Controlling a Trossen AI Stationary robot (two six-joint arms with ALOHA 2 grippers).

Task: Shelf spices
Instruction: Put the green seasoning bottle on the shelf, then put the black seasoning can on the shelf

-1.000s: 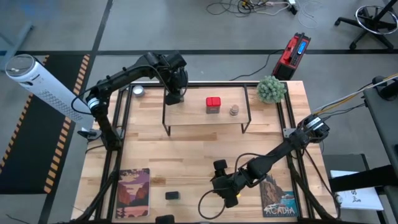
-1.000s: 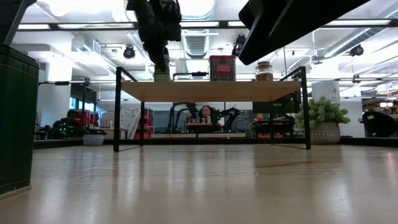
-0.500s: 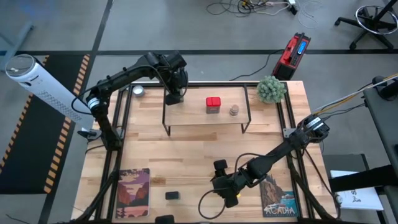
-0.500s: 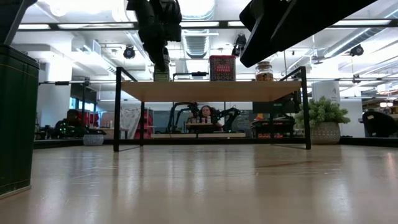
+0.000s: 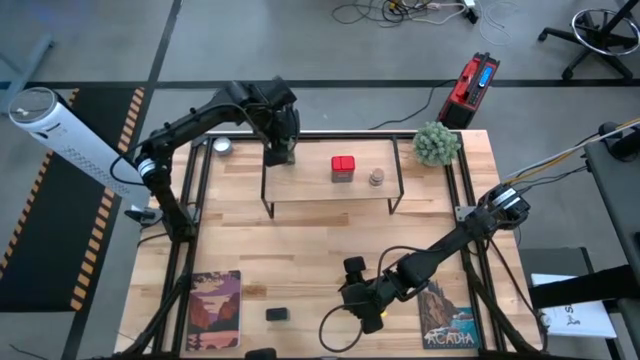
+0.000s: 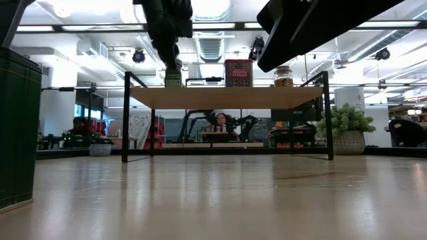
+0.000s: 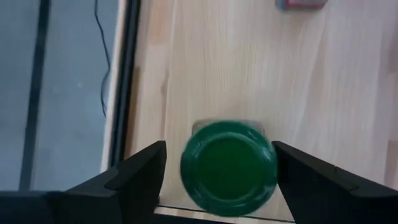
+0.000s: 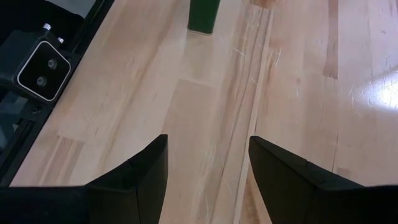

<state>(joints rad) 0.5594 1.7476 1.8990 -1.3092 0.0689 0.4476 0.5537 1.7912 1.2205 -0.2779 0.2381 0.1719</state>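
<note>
The shelf stands across the far middle of the table. On its board stand a red square tin and a tiny beige jar. The green-capped bottle stands upright on the board's left end. My left gripper hangs open just above it, a finger on either side of the cap and apart from it. The dark square jar rests on the table near the front edge. My right gripper is open beside it over bare wood, nothing between its fingers.
A potted plant stands at the far right corner and a round silver tin at the far left. Two picture books lie near the front corners. A small camera block sits at the front edge.
My left gripper has risen a little above the green-capped bottle, which stays upright on the shelf's left end.
</note>
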